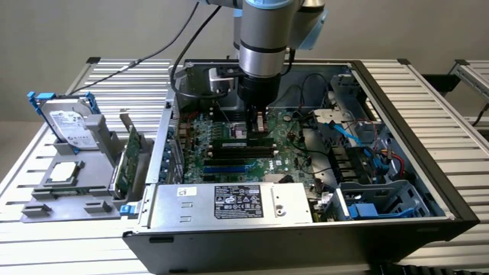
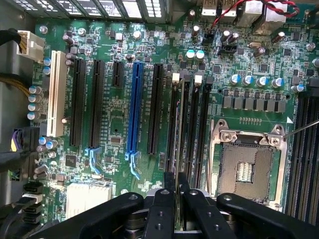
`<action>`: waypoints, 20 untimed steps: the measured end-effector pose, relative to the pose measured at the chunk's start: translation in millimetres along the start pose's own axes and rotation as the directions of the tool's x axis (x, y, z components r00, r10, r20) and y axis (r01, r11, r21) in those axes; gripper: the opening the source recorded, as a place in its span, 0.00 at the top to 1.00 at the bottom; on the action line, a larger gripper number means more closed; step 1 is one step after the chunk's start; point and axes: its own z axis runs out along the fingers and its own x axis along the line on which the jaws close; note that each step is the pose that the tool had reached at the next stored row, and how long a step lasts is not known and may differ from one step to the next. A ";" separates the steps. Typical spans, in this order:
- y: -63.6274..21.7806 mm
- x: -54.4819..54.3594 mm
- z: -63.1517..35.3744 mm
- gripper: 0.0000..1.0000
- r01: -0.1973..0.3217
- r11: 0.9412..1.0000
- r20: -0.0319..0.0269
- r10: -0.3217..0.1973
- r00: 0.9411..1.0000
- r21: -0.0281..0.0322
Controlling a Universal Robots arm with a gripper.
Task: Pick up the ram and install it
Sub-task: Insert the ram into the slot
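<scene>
In the exterior view an open computer case [image 1: 267, 252] lies on a slatted tabletop [image 1: 114, 80]. The arm reaches down into it, and the end effector [image 1: 258, 129] hangs low over the motherboard [image 1: 221, 166], just above the black memory slots [image 1: 243, 150]. The arm's own bulk hides most of the fingers, and whatever sits between them is too small to make out. A power supply [image 1: 229, 201] covers the near part of the case. To the exterior view's left, outside the case, a grey holder [image 1: 68, 197] carries a hard drive [image 1: 70, 123] with blue rails and a wider green expansion card [image 1: 131, 157] standing on edge.

In the wrist view the end effector [image 2: 177, 181] is cut off by the picture's edge. Its two dark fingers [image 2: 169, 186] are drawn close together, clenched on the ram [image 2: 178, 149]. The ram is seen edge-on as a thin strip running along the memory slots [image 2: 202, 124], which makes it hard to separate from the slot beneath it. Whether it is seated or only above the slot I cannot tell. Beside the slots are an empty processor socket [image 2: 246, 164] and a long blue slot [image 2: 134, 109].
</scene>
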 end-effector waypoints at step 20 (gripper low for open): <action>-4.5 6.2 4.7 0.86 -0.002 1.000 0.001 0.002 1.000 -0.016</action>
